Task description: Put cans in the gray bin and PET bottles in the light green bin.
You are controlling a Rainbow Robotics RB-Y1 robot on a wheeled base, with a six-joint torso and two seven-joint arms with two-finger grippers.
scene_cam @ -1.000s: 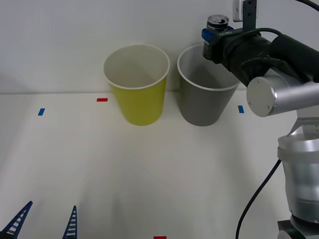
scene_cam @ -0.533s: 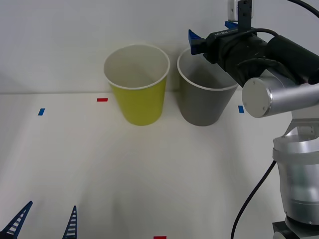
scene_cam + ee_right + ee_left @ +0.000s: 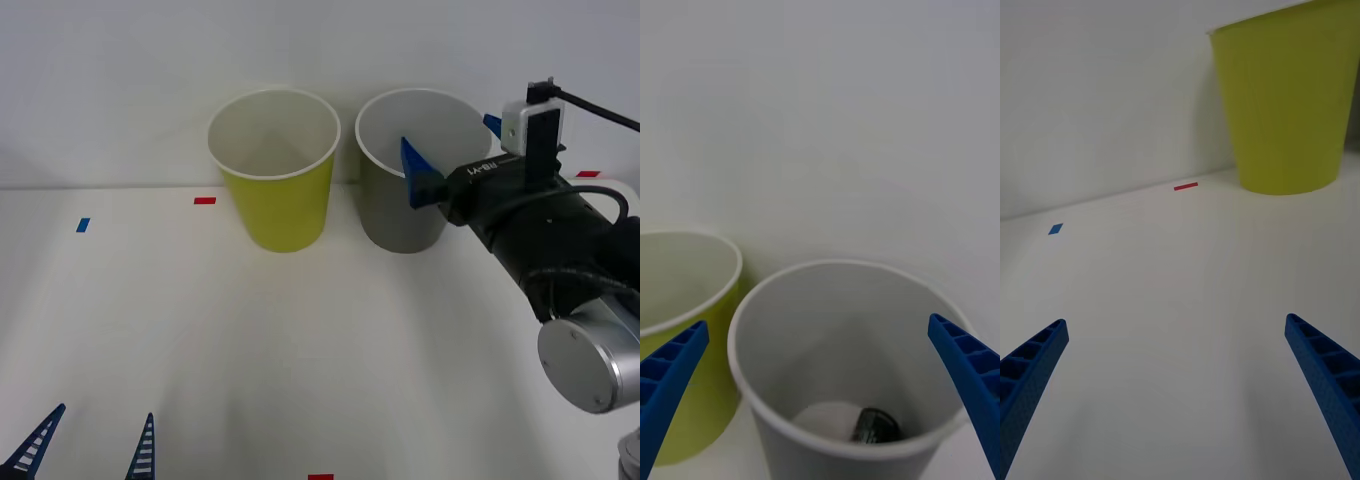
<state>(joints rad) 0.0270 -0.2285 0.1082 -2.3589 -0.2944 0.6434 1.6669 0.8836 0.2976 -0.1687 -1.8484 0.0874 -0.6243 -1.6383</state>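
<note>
The dark can (image 3: pixel 875 426) lies on its side at the bottom of the gray bin (image 3: pixel 398 222), whose white rim (image 3: pixel 736 337) faces the right wrist camera. My right gripper (image 3: pixel 455 150) hangs open just in front of that bin above rim height, holding nothing; in its wrist view the gripper (image 3: pixel 818 322) has its blue fingers spread wide. The light green bin (image 3: pixel 277 200) stands left of the gray one, almost touching it. My left gripper (image 3: pixel 90 448) rests open low over the table's near left part. PET bottles are out of view.
Small red and blue tape marks (image 3: pixel 205 200) dot the white table (image 3: pixel 300 340). A pale wall rises right behind the bins. The left wrist view has the light green bin (image 3: pixel 1289 112) ahead of the open left gripper (image 3: pixel 1175 322).
The right gripper held the can above the gray bin, then opened and let it drop in. Now it has drawn back and down toward me. The left arm has stayed still.
</note>
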